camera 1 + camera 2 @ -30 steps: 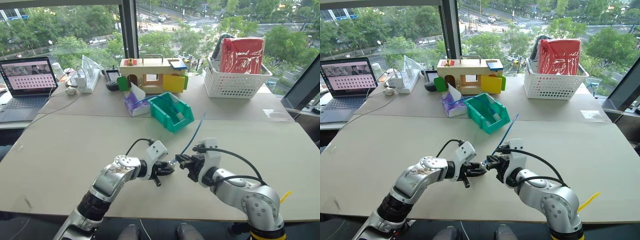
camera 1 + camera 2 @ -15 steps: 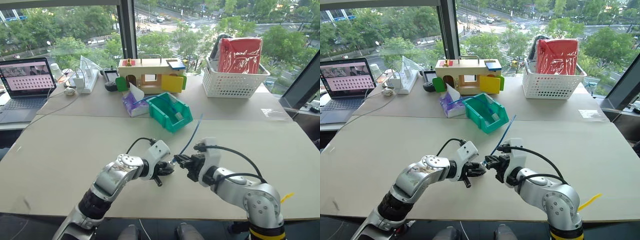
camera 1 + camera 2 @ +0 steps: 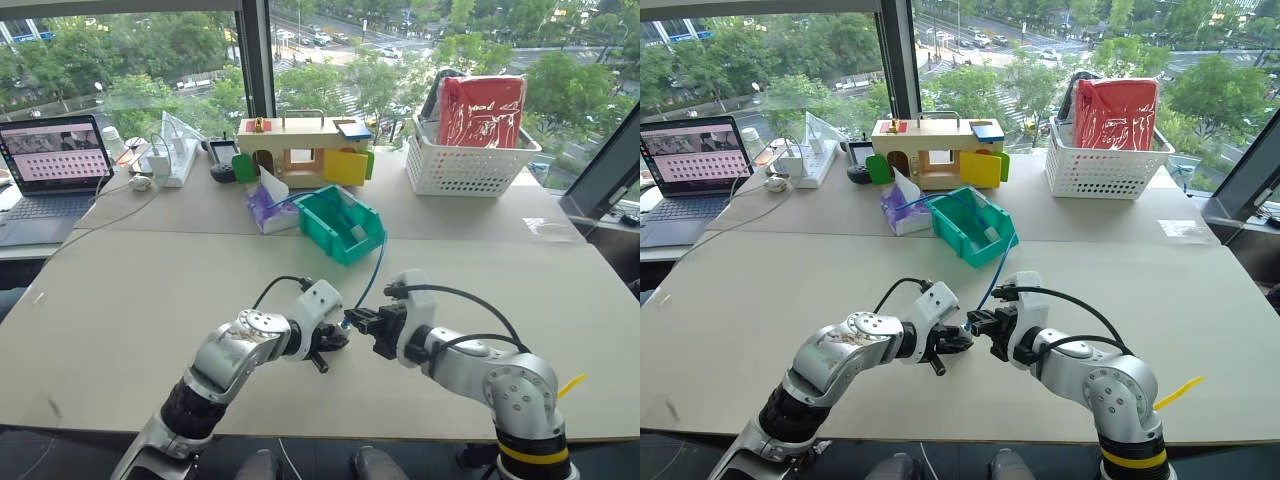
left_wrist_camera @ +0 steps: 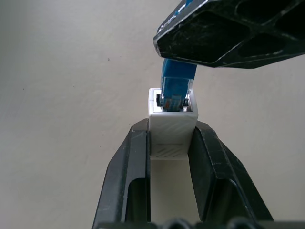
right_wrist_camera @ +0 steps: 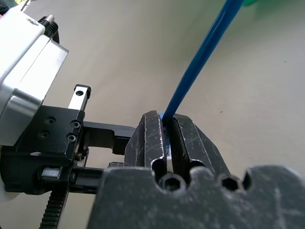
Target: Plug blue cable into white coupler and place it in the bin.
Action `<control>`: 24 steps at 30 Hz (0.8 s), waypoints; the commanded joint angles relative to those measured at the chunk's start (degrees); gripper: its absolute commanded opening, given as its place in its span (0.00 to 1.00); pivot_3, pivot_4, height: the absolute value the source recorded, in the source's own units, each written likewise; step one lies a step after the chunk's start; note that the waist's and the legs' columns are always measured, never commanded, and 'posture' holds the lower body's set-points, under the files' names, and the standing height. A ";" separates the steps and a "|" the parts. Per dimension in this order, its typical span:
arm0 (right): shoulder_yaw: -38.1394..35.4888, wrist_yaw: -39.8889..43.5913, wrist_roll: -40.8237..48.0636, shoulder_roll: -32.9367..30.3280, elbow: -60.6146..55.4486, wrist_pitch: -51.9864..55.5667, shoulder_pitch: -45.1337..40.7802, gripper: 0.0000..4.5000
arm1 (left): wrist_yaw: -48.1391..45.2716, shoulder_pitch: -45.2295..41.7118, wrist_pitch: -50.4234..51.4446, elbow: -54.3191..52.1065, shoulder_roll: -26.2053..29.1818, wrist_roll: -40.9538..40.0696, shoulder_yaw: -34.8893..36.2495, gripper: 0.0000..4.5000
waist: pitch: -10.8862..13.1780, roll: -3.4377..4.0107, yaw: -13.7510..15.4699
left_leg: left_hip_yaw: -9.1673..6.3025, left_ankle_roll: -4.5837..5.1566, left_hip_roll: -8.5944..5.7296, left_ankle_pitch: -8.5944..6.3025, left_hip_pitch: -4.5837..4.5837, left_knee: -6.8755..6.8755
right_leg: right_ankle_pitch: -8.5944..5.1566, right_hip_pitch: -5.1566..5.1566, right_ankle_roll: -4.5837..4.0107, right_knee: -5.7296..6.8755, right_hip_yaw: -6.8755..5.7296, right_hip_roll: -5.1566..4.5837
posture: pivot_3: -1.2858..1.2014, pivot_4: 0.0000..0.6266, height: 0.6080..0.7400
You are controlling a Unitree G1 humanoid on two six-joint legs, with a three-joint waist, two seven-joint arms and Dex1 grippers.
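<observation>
Blue cable (image 4: 177,88) plug sits in the white coupler (image 4: 171,125) at lower centre of the head view; thin and floppy, so best gripped right behind the plug. Left gripper (image 4: 170,138) pinches the small, light, likely slippery coupler by its sides; right gripper (image 5: 167,131) is clamped on the cable, bin (image 3: 345,225) beyond.
</observation>
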 commanded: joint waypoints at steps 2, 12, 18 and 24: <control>5.46 3.86 -1.71 -3.04 1.71 5.48 2.94 0.00 | 1.77 0.66 0.86 -2.60 -1.41 -1.57 1.70 0.14 | -0.19 -0.06 0.09 | 0.00 0.00 -0.01 0.00 0.01 -0.02 | 0.00 0.03 0.00 -0.03 0.00 0.00 | 0.52 0.24 1.00; 10.70 10.18 -11.57 -10.33 1.94 3.47 3.60 0.00 | 3.30 1.35 0.25 -1.99 -2.34 -2.98 2.06 0.14 | -0.64 -0.06 0.24 | -0.03 -0.01 -0.02 -0.01 0.12 -0.02 | -0.03 0.19 0.02 -0.12 -0.05 -0.02 | 0.52 0.24 1.00; 10.13 10.80 -14.68 -10.43 1.36 2.61 7.46 0.00 | 3.06 1.38 -0.72 -1.55 -1.99 -3.13 1.92 0.14 | -0.79 -0.03 0.42 | -0.15 -0.01 -0.04 -0.01 0.21 -0.03 | -0.06 0.40 0.02 -0.24 -0.14 -0.04 | 0.52 0.24 1.00; 9.25 11.14 -16.53 -6.45 5.70 0.54 9.30 0.00 | 2.76 1.10 -1.14 -1.22 -1.35 -3.07 1.52 0.14 | -0.97 -0.11 0.19 | -0.17 -0.04 -0.02 -0.05 0.61 -0.10 | -0.37 0.79 -0.34 -0.33 -0.17 -0.05 | 0.52 0.24 1.00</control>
